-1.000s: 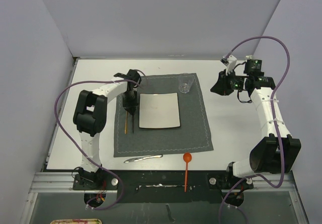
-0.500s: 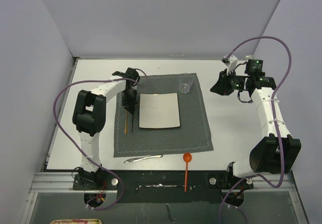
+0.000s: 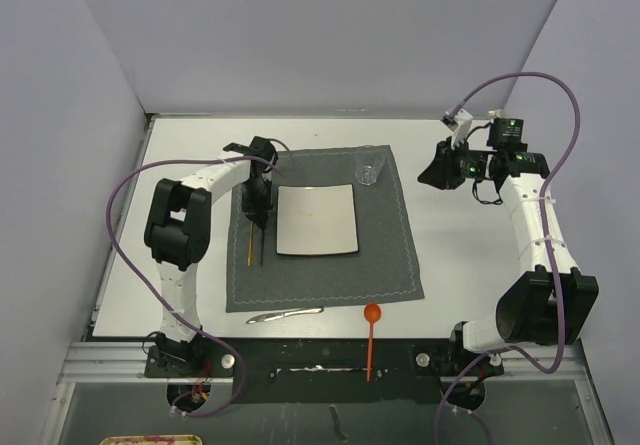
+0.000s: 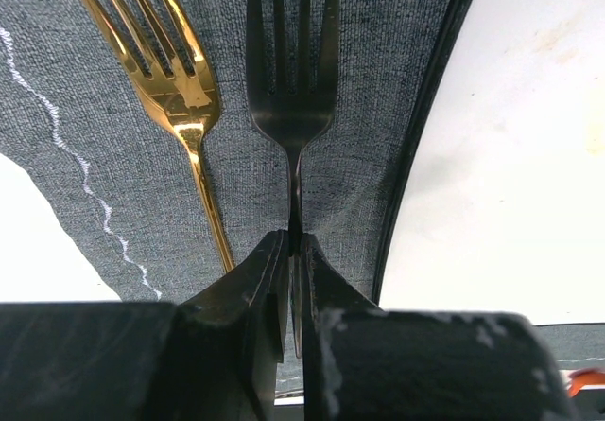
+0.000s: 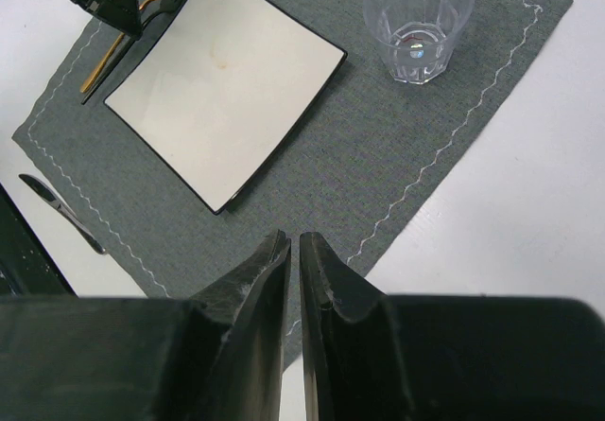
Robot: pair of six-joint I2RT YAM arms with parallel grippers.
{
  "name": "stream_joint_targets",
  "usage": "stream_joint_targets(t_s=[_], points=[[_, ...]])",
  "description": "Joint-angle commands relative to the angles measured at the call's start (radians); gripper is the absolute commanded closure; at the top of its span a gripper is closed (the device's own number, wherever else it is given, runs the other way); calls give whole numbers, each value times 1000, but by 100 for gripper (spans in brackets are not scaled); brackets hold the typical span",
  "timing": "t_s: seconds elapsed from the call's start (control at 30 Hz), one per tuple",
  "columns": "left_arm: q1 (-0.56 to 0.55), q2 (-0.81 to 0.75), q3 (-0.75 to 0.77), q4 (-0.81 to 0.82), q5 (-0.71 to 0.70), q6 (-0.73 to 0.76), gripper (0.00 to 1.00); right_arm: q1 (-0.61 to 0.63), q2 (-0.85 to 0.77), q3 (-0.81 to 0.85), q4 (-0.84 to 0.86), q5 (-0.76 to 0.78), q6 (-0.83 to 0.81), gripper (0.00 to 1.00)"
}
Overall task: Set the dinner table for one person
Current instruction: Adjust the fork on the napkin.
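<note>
On the table (image 3: 470,255), left fingers (image 4: 257,284) pinch the dark fork (image 4: 293,80) flat on the placemat (image 4: 364,194).
Its long axis runs straight away from them, parallel to the gold fork (image 4: 184,85), beside the plate (image 4: 501,156); right fingers (image 5: 253,293) hang slightly open, empty, well apart.

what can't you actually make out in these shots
- Left wrist view: the top edge cuts off the tine tips of the dark fork and the gold fork; the left gripper hides the gold fork's handle end.
- Top view: both forks are too thin to show tines; the left gripper covers their far ends.
- Right wrist view: the orange spoon is out of frame.
</note>
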State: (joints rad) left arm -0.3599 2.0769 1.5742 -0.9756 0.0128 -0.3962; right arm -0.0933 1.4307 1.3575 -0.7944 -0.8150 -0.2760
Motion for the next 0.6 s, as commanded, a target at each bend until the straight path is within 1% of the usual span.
stream_joint_targets(t_s=[0.0,0.3,0.57], points=[[6,22,7,7,1,-2,94,-12,-15,46,12,-34,11,88],[9,41,-1,15,22,3,89,-13,-17,46,8,-38,11,88],[19,43,-1,18,35,2,73,-15,-13,49,8,-42,12,88]])
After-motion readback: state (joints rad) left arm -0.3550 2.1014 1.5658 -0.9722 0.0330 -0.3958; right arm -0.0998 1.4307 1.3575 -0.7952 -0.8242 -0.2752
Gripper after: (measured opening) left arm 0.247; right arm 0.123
